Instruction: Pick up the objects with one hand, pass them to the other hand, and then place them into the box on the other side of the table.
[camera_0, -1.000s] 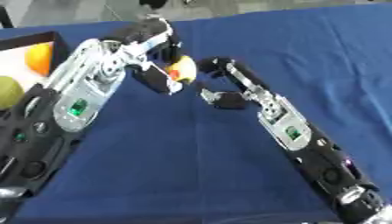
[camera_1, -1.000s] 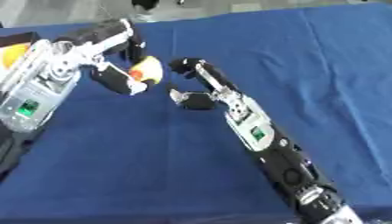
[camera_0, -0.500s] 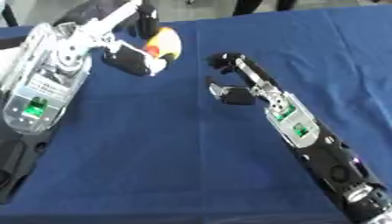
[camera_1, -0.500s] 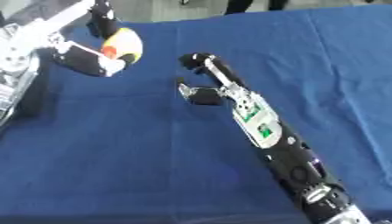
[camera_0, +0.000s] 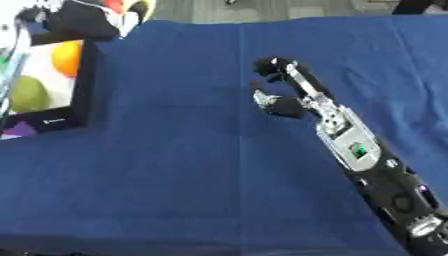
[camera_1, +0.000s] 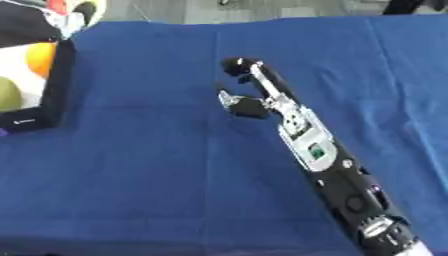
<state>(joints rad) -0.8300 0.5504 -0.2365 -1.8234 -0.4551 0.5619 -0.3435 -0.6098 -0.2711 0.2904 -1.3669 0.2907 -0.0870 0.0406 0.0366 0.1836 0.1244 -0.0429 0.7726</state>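
The left hand (camera_0: 83, 20) sat at the top left corner, blurred and cut by the edge, so its fingers could not be read. A red and yellow object (camera_0: 122, 7) above it was too smeared to name. The box (camera_0: 86, 85) ran off the left edge, its orange and green fruits still in plain view.
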